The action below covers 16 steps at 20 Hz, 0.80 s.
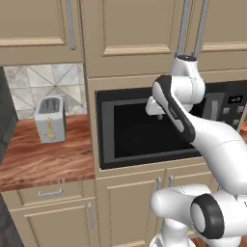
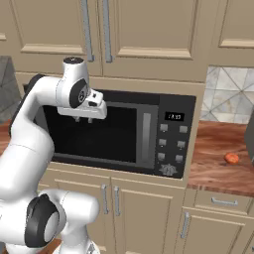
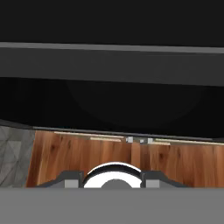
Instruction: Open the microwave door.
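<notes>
The black microwave [image 2: 173,134] sits built into the beige cabinetry, with its button panel [image 1: 231,111] on the right. The microwave door [image 2: 114,134] [image 1: 130,132] lies flush with the front, and its grey bar handle [image 2: 147,131] stands at the right edge. My gripper [image 2: 83,119] [image 1: 156,115] hangs in front of the door's upper left area, fingers pointing down, well left of the handle. The fingers stand apart with nothing between them. In the hand view the dark door face [image 3: 112,105] spreads above the gripper [image 3: 111,177].
A silver toaster [image 1: 50,119] stands on the wooden counter [image 1: 43,159] to the left. A small orange item [image 2: 231,158] lies on the right counter. Beige cabinet doors [image 2: 109,198] with bar handles sit below the microwave, and more are above.
</notes>
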Motion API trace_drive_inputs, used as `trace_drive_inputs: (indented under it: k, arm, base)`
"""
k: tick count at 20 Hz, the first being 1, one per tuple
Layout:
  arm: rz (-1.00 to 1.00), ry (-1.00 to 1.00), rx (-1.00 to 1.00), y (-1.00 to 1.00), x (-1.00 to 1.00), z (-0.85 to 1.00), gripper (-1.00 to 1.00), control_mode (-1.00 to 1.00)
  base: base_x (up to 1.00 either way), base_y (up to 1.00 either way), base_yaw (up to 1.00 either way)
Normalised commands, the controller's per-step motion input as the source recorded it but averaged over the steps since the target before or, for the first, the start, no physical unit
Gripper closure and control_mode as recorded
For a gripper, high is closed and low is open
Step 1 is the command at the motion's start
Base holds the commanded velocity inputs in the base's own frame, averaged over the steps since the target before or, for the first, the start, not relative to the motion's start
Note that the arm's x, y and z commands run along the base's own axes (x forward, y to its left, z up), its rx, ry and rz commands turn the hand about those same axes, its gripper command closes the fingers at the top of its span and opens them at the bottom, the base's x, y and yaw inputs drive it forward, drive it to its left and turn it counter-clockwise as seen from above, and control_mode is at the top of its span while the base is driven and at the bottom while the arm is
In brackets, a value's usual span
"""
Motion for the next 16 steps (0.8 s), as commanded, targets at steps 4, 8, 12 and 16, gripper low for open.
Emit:
trace_drive_inputs:
  k: [4,8,12,16]
  arm:
    - [0.0,-0.05,0.0,0.0,-0.16,0.0,-1.0,-1.0]
    - [0.0,0.0,0.0,0.0,-0.37,0.0,-1.0,1.0]
    - [0.0,0.0,0.0,0.0,0.0,0.0,-1.0,1.0]
    - [0.0,0.0,0.0,0.0,0.0,0.0,-1.0,1.0]
  base:
    - [0.0,0.0,0.0]
    - [-0.4,-0.05,0.0]
    - [-0.65,-0.48,0.0]
    - [-0.41,-0.92,0.0]
